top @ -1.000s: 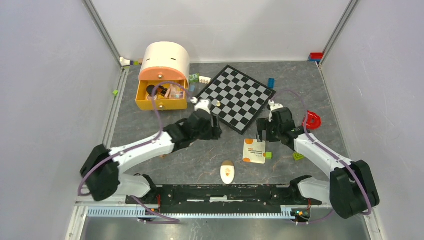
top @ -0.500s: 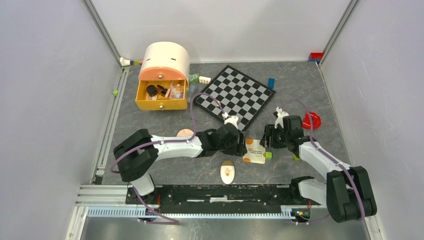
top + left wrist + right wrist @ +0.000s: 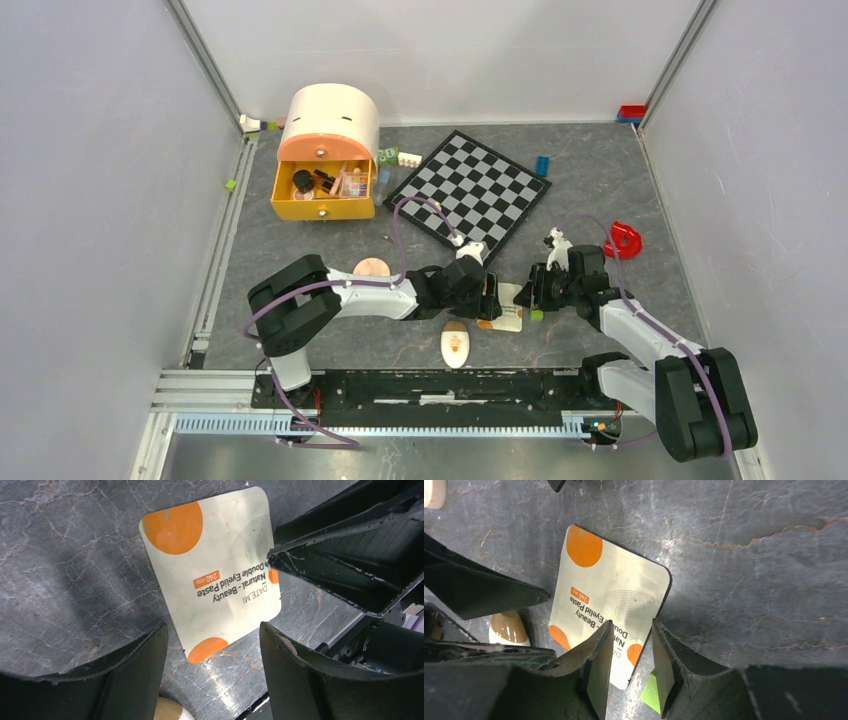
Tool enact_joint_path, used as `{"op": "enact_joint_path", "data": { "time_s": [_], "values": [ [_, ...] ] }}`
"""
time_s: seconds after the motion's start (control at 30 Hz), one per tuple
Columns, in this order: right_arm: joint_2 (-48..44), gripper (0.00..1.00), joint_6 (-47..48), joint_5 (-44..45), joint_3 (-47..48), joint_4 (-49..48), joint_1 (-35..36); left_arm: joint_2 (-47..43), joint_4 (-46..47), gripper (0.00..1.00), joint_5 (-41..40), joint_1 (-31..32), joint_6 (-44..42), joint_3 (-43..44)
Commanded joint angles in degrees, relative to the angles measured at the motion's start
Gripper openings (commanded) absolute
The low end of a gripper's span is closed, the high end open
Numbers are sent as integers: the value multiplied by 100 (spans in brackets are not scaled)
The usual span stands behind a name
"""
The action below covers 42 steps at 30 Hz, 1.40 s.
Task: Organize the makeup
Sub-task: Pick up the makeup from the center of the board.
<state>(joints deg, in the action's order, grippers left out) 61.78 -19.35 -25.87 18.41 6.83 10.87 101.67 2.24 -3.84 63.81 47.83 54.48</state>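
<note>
The white-orange sachet (image 3: 511,306) lies flat on the dark table, with both grippers at it. My left gripper (image 3: 489,301) is at its left side and stands open; in the left wrist view the sachet's (image 3: 210,575) lower corner sits between the left gripper's (image 3: 212,630) wide jaws. My right gripper (image 3: 535,291) is at its right side. My right gripper's (image 3: 631,625) jaws stand narrow and astride the sachet's (image 3: 609,600) edge, a gap still showing. The cream oval (image 3: 455,346) lies just nearer. The round peach compact (image 3: 371,267) rests beside the left arm.
An orange drawer box (image 3: 322,195) with a peach lid holds several cosmetics at the back left. The chessboard (image 3: 470,195) lies behind the grippers. A green brick (image 3: 537,314) lies just off the sachet's right edge; a red piece (image 3: 625,240) and a blue brick (image 3: 541,165) lie further right.
My left arm swung from the chessboard's near edge to the sachet's left side. My right gripper came down to the sachet's right edge and its jaws narrowed.
</note>
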Motion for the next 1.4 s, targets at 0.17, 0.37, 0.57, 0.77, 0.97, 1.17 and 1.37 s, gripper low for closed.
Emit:
{"op": "enact_joint_path", "data": {
  "time_s": [0.17, 0.37, 0.57, 0.77, 0.97, 1.17, 1.37],
  "values": [
    [-43, 32, -249, -458, -482, 9, 37, 411, 64, 74, 77, 114, 270, -34],
    [-36, 24, -324, -588, -595, -160, 44, 528, 101, 74, 131, 136, 279, -10],
    [28, 11, -449, -715, -681, -378, 46, 590, 92, 72, 139, 142, 240, -24],
    [1, 6, -498, -735, -691, -433, 45, 687, 92, 58, 173, 142, 226, -51],
    [12, 6, -475, -745, -674, -436, 44, 692, 92, 42, 165, 140, 226, -34],
    [-38, 6, -421, -633, -621, -358, 46, 647, 31, 30, 127, 141, 232, -8],
    [-196, 0, -561, -608, -689, -621, 42, 570, -73, 27, 42, 143, 209, 10]
  ]
}}
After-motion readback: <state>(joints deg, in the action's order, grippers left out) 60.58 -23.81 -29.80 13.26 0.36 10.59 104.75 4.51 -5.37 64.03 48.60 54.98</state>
